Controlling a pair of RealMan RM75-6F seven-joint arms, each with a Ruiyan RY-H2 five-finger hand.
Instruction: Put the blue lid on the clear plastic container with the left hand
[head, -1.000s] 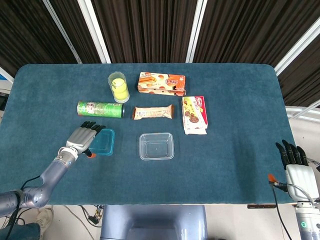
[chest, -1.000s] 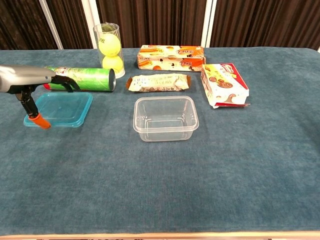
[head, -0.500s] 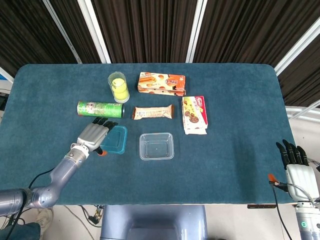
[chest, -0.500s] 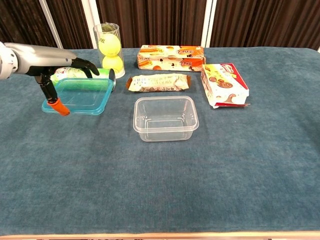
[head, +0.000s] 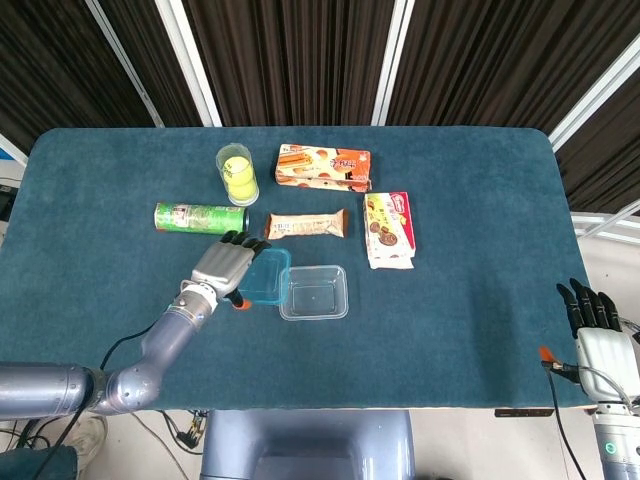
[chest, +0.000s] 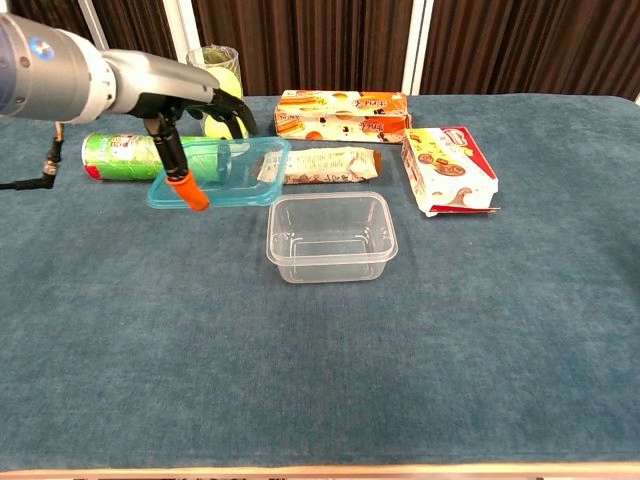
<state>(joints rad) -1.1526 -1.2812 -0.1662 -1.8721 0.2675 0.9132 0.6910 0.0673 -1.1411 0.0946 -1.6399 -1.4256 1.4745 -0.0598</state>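
Observation:
My left hand (head: 222, 267) (chest: 190, 105) holds the blue lid (head: 267, 279) (chest: 226, 173) above the table, fingers at its far edge and the orange-tipped thumb against its near edge. The lid hangs level, just left of the clear plastic container (head: 313, 292) (chest: 331, 236), its right edge close to the container's left rim. The container stands upright with nothing in it, in the middle of the table. My right hand (head: 595, 330) rests off the table's front right corner, fingers straight and apart, holding nothing.
Behind the lid lie a green chip can (head: 198, 217) (chest: 130, 156) and a tube of tennis balls (head: 237, 173). A wrapped snack bar (head: 306, 225) (chest: 325, 164), an orange biscuit box (head: 322, 167) (chest: 341, 115) and a red-and-white cookie box (head: 388, 229) (chest: 448, 168) lie behind and right of the container.
My left hand has lifted the blue lid off the table and carried it right, from the left side to just beside the container. The right hand has stayed put.

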